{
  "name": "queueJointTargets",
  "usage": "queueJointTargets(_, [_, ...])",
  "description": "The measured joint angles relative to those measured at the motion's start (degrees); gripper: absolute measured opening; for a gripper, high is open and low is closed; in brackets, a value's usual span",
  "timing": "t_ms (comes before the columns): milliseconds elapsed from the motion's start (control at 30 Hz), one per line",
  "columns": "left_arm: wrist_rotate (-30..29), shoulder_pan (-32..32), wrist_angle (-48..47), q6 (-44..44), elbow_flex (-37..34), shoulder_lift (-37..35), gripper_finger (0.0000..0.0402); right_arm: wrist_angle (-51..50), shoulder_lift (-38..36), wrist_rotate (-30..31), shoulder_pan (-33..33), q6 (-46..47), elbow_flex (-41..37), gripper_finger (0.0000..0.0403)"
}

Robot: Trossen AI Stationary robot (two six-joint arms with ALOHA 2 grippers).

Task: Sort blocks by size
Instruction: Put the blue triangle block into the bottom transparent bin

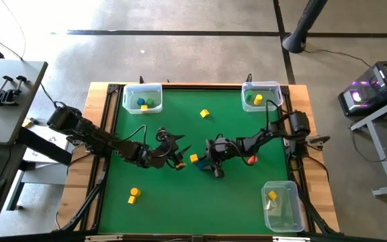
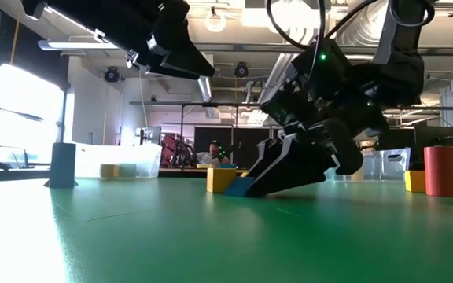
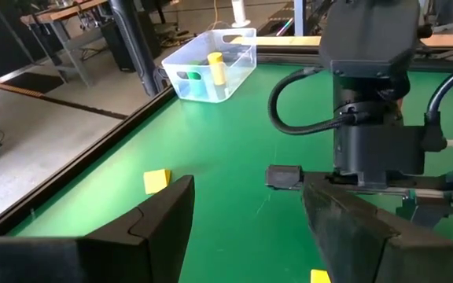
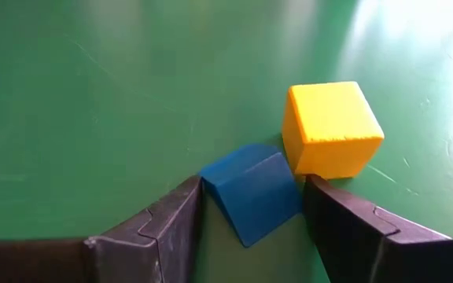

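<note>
Two blocks by my right hand (image 4: 252, 208): blue block (image 4: 252, 192) tilted between my fingers, fingers spread wide either side, not clamping. Yellow cube (image 4: 331, 130) touching blue block's far edge. My left hand (image 1: 179, 153) open, just beside, mid table (image 1: 234, 195). Other yellow blocks (image 1: 134, 195) scattered on green mat; more in three clear bins (image 1: 142, 98) at table corners. No readable writing or labels anywhere.

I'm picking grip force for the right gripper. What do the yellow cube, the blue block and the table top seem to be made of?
Yellow cube: probably painted wood, matte, with crisp edges and faint speckling along one edge.
Blue block: likely the same, a matte, solid-coloured wedge shape.
Table top: a green mat, perhaps vinyl or rubber, smooth with a soft sheen and fine scratches.
All three look hard or firm, not squashy.
</note>
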Motion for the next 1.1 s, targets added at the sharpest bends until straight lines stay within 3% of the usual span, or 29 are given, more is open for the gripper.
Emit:
queueJointTargets(267, [0.20,0.00,0.02,0.00,0.00,0.00,0.0225,0.16,0.62,-0.27,0.00,0.33,0.08,0.0205])
queueJointTargets(700, [0.24,0.00,0.00,0.04,0.00,0.00,0.0225,-0.84,0.39,-0.63,0.04,0.29,0.10,0.0070])
queueJointTargets(1100, [0.26,0.00,-0.24,0.07,0.00,0.00,0.0225,-9.11,-7.75,0.70,1.44,0.29,-0.19,0.0062])
